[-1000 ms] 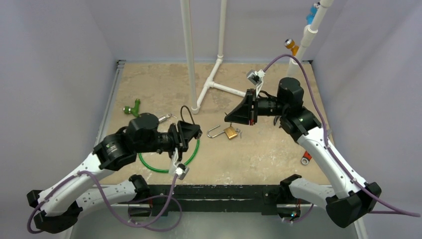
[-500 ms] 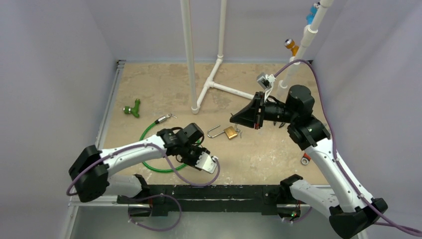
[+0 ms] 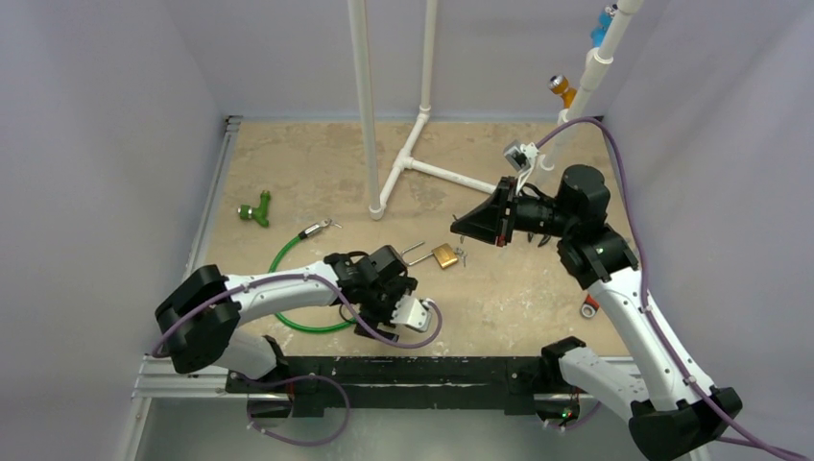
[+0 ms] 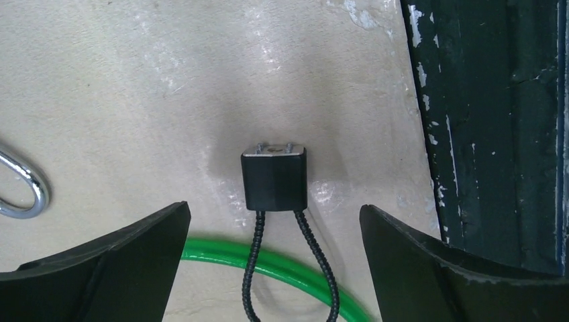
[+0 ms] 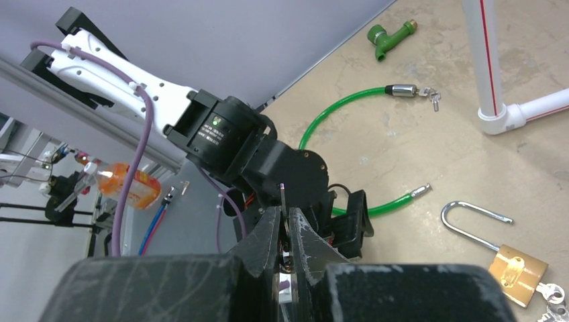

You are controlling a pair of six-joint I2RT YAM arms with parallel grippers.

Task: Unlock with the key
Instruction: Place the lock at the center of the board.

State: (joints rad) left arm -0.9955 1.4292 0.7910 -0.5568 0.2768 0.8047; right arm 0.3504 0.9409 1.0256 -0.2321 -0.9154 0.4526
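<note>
Brass padlock (image 3: 443, 255) with a silver shackle lies flat on the beige mottled desk (image 3: 317, 163), a little right of the middle. Its shackle (image 3: 415, 253) is swung open and points left. A small bunch of silver keys (image 3: 461, 255) sits at the body's right end, touching it.

The left pincer (image 4: 274, 211) faces straight down just near-left of the padlock, and its two black fingers (image 4: 121, 258) stand wide apart with nothing gripped. Between them on the desk sits a small black block lock (image 4: 274, 178), from which a thin black cable loop (image 4: 251, 268) runs toward the camera. That loop crosses over a green plastic-coated cable (image 3: 288, 312), which curves in a broad arc across the near-left of the desk. The cable's metal end (image 3: 312, 230) lies on the far side of the arc.

The right pincer (image 5: 285, 231) hangs in the air to the far right of the padlock, well above the desk. It points left, and its fingers are pressed together.

A green hose fitting (image 3: 255, 209) rests far left, and a white plastic pipe frame (image 3: 413, 158) stands at the far middle.
</note>
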